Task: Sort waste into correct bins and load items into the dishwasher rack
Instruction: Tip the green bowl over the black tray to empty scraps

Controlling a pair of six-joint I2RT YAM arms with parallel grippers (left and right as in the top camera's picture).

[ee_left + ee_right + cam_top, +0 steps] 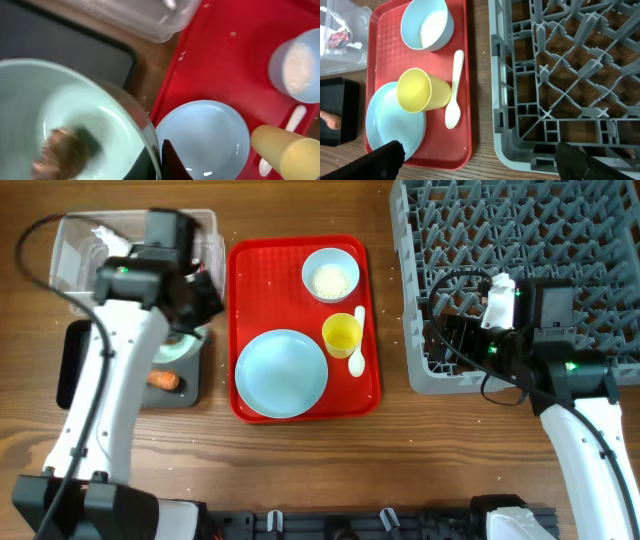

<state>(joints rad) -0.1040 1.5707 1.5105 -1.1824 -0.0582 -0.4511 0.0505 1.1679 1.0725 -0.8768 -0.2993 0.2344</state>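
Wood table (300, 470): we've got the left gripper (188, 330) clamped on the bowl (60, 110) at centre left, brown scrap (65, 150) inside, black tray (72, 362) straight beneath; right gripper (482, 161) spread wide over the rack (520, 240) edge.

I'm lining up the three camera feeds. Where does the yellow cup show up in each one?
Overhead: yellow cup sits right of centre on the red tray, up and right of the blue plate.
Left wrist: bottom right corner, blurred.
Right wrist: left of centre, overlapping the plate's edge.
Shared landmark: the white spoon, beside the cup in every view.
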